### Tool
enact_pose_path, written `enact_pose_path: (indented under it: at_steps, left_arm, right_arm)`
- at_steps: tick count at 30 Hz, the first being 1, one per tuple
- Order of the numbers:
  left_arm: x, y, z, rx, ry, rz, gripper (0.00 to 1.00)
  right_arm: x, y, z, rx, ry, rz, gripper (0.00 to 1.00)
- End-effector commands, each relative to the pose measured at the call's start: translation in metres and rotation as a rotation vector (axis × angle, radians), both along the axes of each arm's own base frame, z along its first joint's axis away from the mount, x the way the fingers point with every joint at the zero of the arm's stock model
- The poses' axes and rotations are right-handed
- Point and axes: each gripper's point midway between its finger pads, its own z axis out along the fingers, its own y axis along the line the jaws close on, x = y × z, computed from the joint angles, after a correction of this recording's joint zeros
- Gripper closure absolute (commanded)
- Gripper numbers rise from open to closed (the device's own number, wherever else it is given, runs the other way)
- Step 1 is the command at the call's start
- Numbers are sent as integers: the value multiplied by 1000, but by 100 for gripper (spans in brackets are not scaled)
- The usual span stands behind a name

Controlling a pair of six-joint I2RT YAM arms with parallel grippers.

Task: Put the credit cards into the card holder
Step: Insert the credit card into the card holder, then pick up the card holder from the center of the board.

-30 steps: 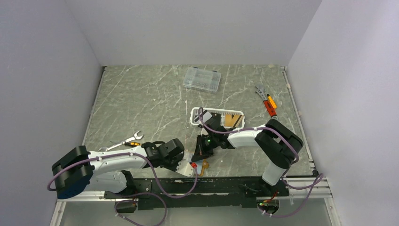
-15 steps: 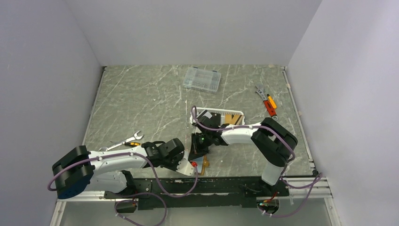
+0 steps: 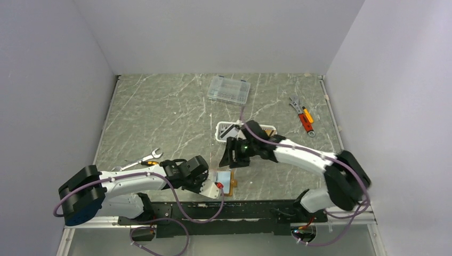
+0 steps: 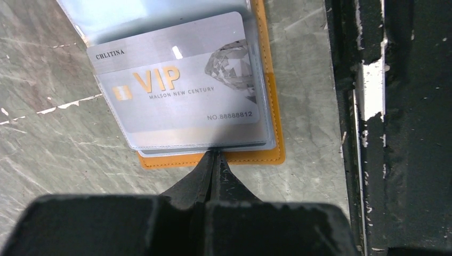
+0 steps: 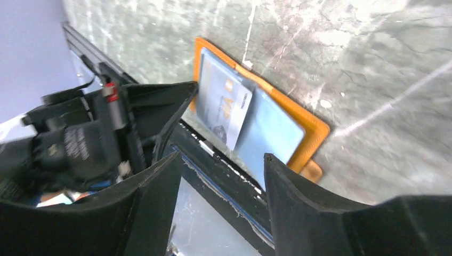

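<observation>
Two grippers are mine, and the nearer one is my left gripper (image 4: 213, 160), low over the table (image 3: 160, 106) close to its near edge. Its fingers are pressed fully together. The joined tips touch the left edge of the card holder (image 4: 266, 157). I cannot tell whether any of that edge is nipped between them.

The card holder lies opened out flat on the table just right of those tips, orange side down and clear sleeves facing up. The black rail (image 4: 394, 133) of the near edge runs just beside it. A silver card (image 4: 181, 85) marked VIP sits inside the top sleeve, lying slightly askew, its side reaching past the orange border. My right wrist view shows a pale blue panel next to it in the holder, but I cannot tell whether that is a card or only a sleeve.

A little farther in, my right gripper (image 5: 224, 160) hangs in the air above the table, beyond the holder and apart from it. Its fingers are spread wide with nothing between them.

Behind that wrist stands the white basket (image 3: 221, 130), mostly hidden by my right arm, so I cannot make out what lies in it. Off to the left, a wrench (image 3: 143, 159) lies flat on the table. Farther back on the right is an orange-handled tool (image 3: 305, 118). Farthest of all, near the middle of the far side, is the clear compartment box (image 3: 229, 89).
</observation>
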Motion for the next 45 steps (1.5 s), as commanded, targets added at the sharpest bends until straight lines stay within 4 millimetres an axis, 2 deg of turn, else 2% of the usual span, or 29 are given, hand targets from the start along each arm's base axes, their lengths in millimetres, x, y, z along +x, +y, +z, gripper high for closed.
enact_pose_path:
  at_steps: [1, 4, 10, 19, 26, 34, 40, 43, 45]
  left_arm:
    - [-9, -3, 4, -36, 55, 0, 100]
    - [-10, -4, 6, -44, 67, 0, 100]
    - [-17, -5, 3, -46, 109, -11, 100]
    - [-27, -4, -2, -37, 162, -30, 100]
    - [-31, -2, -6, -31, 174, -40, 100]
    - [-31, -3, -7, -40, 173, -36, 100]
    - [-28, -8, 4, -67, 169, -24, 100]
    - [-20, -10, 16, -98, 173, 10, 100]
    - [-10, -10, 28, -130, 167, 43, 100]
  right_arm:
    - [-15, -34, 11, -10, -46, -55, 38]
    - [-33, -48, -5, 6, -5, -99, 36]
    - [-56, -52, -27, 114, 61, -135, 32]
    - [-62, -30, -41, 256, 133, -111, 32]
    - [-57, -13, -37, 321, 118, -93, 36]
    - [-48, -4, -27, 315, 43, -89, 51]
    - [-42, 0, -41, 164, -1, -78, 77]
    - [-38, 3, -43, 109, -30, -64, 99]
    - [-35, 3, -35, 82, -83, -55, 100]
